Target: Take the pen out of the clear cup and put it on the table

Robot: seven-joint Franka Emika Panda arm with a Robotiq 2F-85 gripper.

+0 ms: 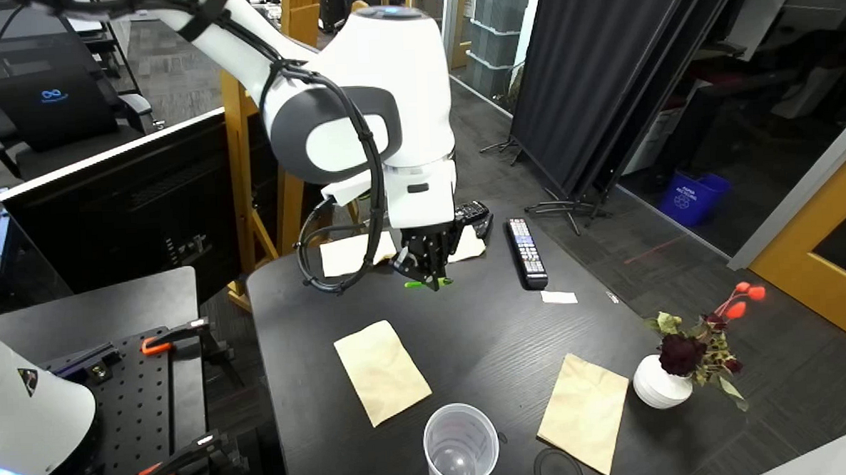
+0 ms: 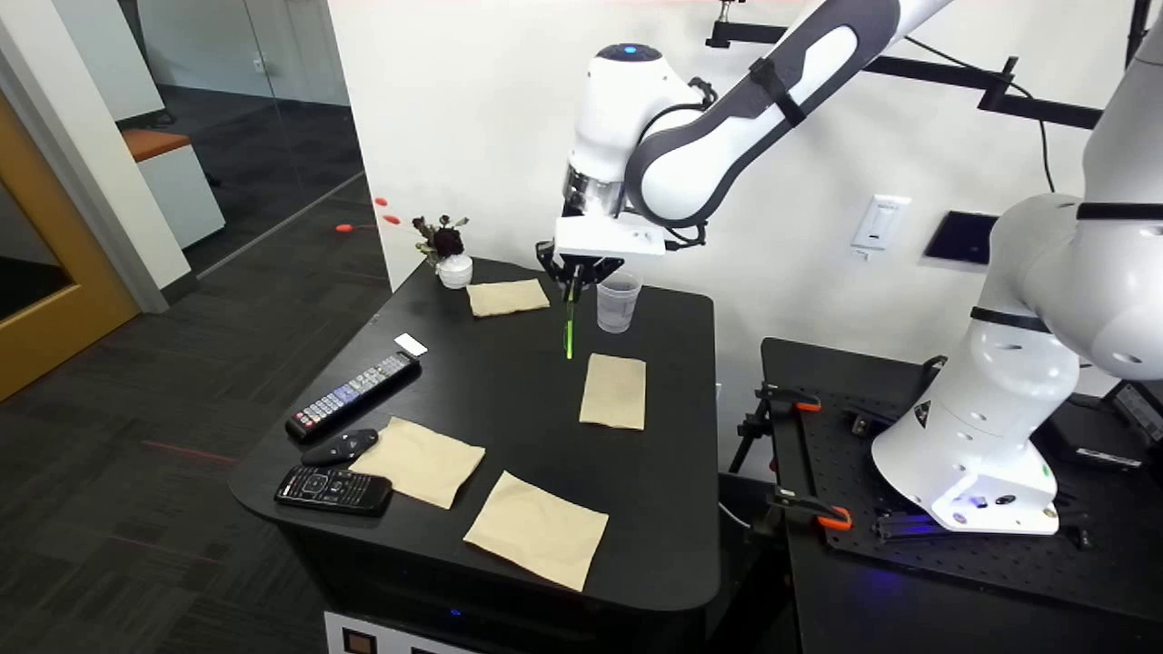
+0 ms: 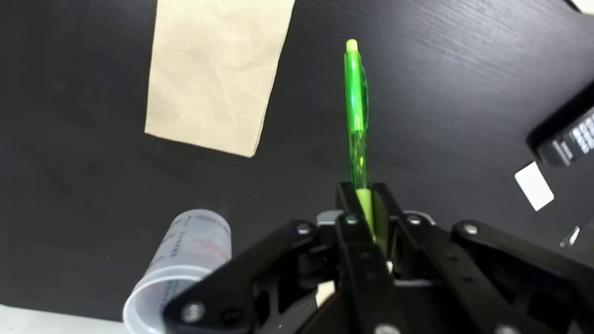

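The gripper (image 3: pixel 363 195) is clamped on the pen (image 3: pixel 355 102), its fingers (image 3: pixel 345 202) pressing the pale green section near one end; the clip and push button point outward, and the gripped tip is hidden. In an exterior view the pen hangs button end down over the black table (image 2: pixel 527 391), seemingly not touching it, though contact cannot be ruled out. In my judgement, the end grip suits drawing a pen from a deep cup, but the long free barrel could pivot on meeting the surface; tilting it before release would be advisable. Extraction is judged complete, placement outstanding. Just right of the gripper stands the clear plastic cup (image 2: pixel 618 304), upright, with no pen visible inside. A folded tan paper napkin (image 2: pixel 613 392) lies nearer, to the right. At far left, a white vase (image 2: pixel 454 271) holds a dark red flower (image 2: pixel 448 241); nearer, also left, lies a long black remote control (image 2: pixel 354 395).
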